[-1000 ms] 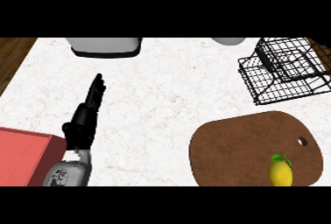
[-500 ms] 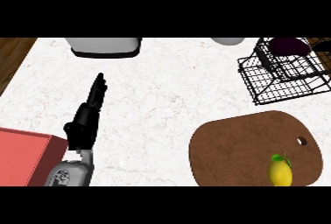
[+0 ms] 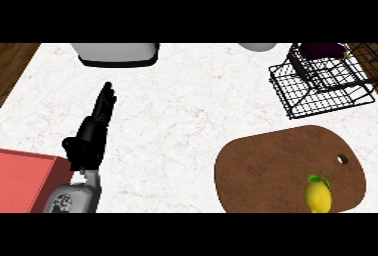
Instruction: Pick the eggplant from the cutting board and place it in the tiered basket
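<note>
At the far left a red block (image 3: 26, 182) sits at the bench's (image 3: 184, 115) lower edge. Just beside it the left hand (image 3: 92, 132) rests on the white top, its fingers (image 3: 105, 97) straight and pressed together, pointing away, holding nothing. A grey appliance (image 3: 118, 52) stands at the back.

Further right lies the brown cutting board (image 3: 273, 165), with only a yellow fruit (image 3: 319, 196) on it, no eggplant. The dark purple eggplant (image 3: 322, 49) already shows in the top of the black wire tiered basket (image 3: 321, 85), at the far right corner.

I'd guess it is light, smooth-skinned and a bit slippery, firm enough to take around its thick middle. The right hand is out of sight.
</note>
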### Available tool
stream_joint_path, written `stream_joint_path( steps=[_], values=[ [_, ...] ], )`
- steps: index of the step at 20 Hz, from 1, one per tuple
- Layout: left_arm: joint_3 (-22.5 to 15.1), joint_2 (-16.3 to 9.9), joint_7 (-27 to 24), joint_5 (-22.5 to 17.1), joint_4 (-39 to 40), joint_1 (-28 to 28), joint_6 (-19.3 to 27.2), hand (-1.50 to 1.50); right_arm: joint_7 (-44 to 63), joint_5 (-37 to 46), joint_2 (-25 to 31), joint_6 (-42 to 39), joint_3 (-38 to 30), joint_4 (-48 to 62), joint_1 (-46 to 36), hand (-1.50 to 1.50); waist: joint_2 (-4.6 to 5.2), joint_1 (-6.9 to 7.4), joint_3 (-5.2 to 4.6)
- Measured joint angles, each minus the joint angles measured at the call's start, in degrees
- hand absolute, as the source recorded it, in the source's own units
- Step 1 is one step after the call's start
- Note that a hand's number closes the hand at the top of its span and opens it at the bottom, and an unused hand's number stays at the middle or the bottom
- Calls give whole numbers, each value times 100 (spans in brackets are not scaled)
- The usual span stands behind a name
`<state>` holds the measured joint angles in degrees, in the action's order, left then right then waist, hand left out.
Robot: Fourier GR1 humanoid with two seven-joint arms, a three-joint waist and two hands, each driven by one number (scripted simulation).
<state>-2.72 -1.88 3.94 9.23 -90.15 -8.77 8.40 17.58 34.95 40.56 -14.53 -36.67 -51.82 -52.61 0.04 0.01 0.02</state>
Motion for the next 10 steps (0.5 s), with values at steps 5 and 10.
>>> stream_joint_path(
  steps=[5,10],
  values=[
    [-13,38,-84,10,3,115,38,0,-287,-628,754,-304,-922,482,491,-150,-3,-58,4],
    [15,44,-98,31,-10,116,85,0,-1106,-1195,1468,-907,-1745,1026,1472,-150,-5,-118,9]
  ],
)
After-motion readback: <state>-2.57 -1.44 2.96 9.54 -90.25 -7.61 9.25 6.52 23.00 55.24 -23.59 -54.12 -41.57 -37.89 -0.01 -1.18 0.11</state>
